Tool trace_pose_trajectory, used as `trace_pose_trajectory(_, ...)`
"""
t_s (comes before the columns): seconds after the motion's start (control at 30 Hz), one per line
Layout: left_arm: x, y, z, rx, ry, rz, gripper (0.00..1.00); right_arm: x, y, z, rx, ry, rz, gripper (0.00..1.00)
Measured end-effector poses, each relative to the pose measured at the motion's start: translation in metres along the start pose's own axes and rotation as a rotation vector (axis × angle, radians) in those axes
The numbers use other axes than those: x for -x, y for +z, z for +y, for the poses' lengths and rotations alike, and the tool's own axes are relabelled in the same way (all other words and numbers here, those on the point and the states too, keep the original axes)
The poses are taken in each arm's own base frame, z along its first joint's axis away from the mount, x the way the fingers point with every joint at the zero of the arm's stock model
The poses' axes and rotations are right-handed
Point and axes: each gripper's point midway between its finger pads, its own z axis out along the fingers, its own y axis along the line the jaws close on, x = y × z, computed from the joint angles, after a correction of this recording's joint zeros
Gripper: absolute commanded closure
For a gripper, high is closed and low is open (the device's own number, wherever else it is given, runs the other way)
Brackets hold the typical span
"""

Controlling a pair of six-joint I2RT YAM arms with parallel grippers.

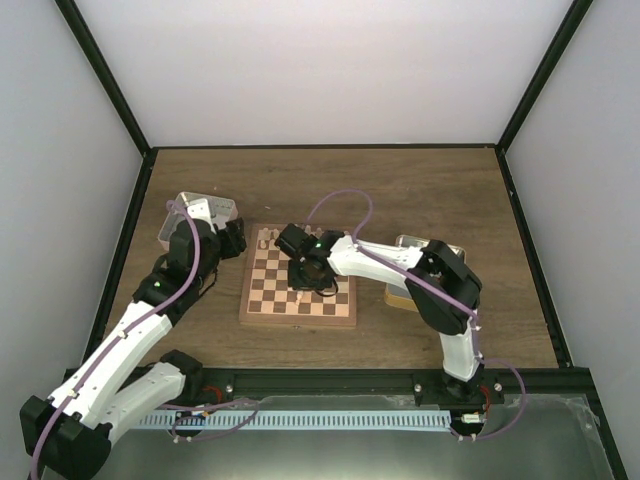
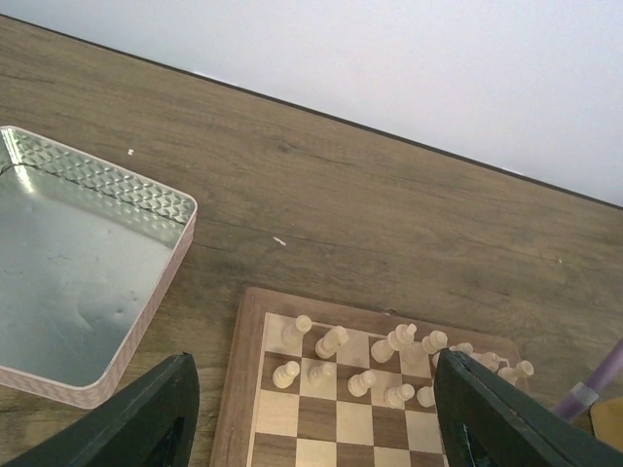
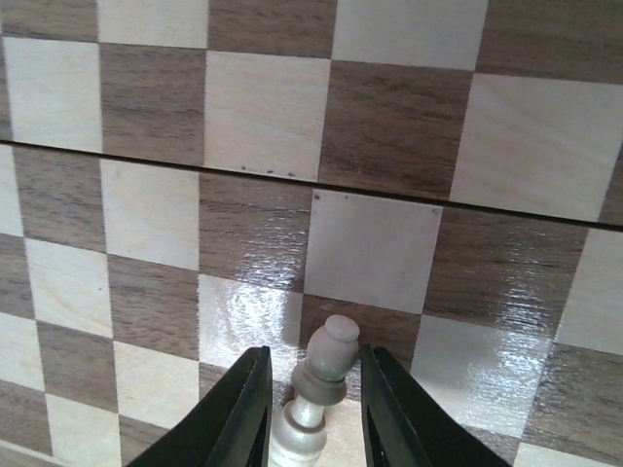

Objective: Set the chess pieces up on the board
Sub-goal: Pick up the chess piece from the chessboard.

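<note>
The board [image 1: 262,305] lies at the table's centre; its squares fill the right wrist view [image 3: 380,243]. Several cream chess pieces [image 1: 265,238] stand in two rows along its far edge, also seen in the left wrist view [image 2: 331,341]. My left gripper [image 1: 235,240] is open and empty, its jaws wide apart [image 2: 313,360], hovering over the board's [image 2: 243,389] far left corner. My right gripper [image 1: 308,275] is over the middle of the board. It is closing [image 3: 313,355] on a cream bishop-like piece [image 3: 331,360] that points out between the fingers, just above the squares.
A silver tray [image 1: 205,208] stands left of the board, seen empty in the left wrist view [image 2: 78,272]. A tan tray [image 1: 403,296] lies right of the board, mostly hidden under the right arm. Black frame posts and pale walls ring the table.
</note>
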Motion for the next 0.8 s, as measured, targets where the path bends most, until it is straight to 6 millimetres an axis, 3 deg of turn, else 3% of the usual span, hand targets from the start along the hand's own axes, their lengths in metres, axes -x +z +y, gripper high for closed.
trace_pose_trajectory(0.37,-0.001,0.000,0.000,-0.004,-0.001,0.003,0.32,0.001,0.008,-0.004,-0.040,0.009,-0.004,0.89)
trace_pose_trajectory(0.67,0.000,0.000,-0.009,-0.053,0.000,0.005,0.31,0.014,0.008,-0.003,-0.039,0.019,-0.075,0.89)
trace_pose_trajectory(0.8,-0.006,0.001,-0.023,-0.136,0.001,0.030,0.29,0.023,-0.006,-0.001,0.034,0.075,-0.143,0.89)
